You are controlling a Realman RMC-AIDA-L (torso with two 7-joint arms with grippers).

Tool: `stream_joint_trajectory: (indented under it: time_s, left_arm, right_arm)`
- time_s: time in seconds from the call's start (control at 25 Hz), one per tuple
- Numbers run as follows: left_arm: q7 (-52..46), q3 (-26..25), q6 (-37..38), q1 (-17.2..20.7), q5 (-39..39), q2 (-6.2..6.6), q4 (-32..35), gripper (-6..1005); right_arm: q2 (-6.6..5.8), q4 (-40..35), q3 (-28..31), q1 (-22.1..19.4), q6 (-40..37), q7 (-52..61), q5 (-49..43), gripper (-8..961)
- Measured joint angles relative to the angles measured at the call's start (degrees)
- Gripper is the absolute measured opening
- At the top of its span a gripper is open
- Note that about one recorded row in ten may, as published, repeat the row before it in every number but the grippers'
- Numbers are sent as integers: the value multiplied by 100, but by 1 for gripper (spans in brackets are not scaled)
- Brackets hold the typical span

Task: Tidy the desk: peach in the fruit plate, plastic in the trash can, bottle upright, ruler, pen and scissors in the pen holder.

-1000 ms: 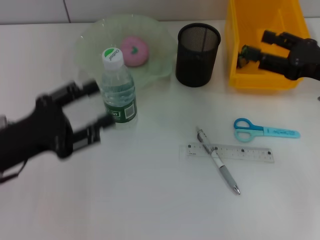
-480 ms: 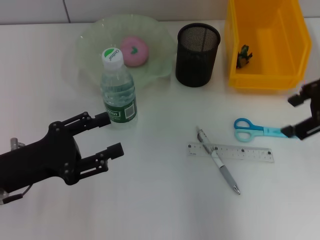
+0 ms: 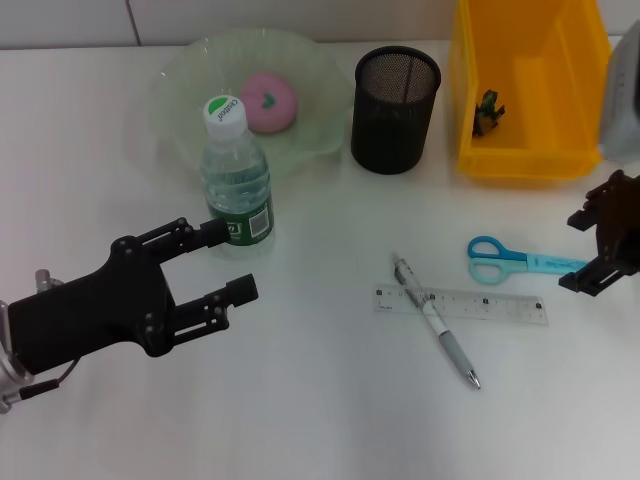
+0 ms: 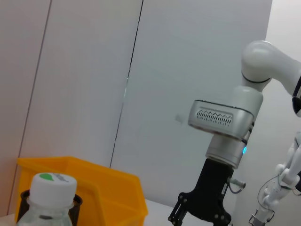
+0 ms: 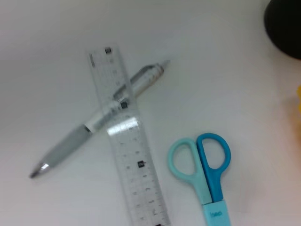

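Since half a second ago, the right gripper (image 3: 598,240) has closed in slightly on the scissors (image 3: 528,261), jaws spread just beside the blade end. These lie flat on the table (image 3: 320,420), beside the ruler (image 3: 462,305) and the pen (image 3: 436,321) crossing it. Judged light, rigid and thin; grasp across the sheathed blade, not the loops. Farther off, the left gripper (image 3: 222,262) has crept forward, open, near the upright bottle (image 3: 236,178).
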Motion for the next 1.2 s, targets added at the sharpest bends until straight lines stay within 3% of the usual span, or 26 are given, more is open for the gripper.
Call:
stream_joint_trajectory:
  time_s: [0.2,0.56,1.16,1.2]
  left_arm:
    - [-6,-20,-99,14,-1,-26,-5,726]
    - [-11,-36,-233,-13,-1,-83,-8,725]
    - [-22,-43,-284,-23,-1,-104,-11,726]
    - [-22,-43,-284,-23,-1,-104,-11,726]
  right_arm:
    - [0,520,-386,205,489,-34,-71,792]
    - [1,1205,-444,504,864,-103,-290,787]
    - [20,1462,-571,667,967,-169,-295,776]
    - [20,1464,-602,669,969,-169,-295,743]
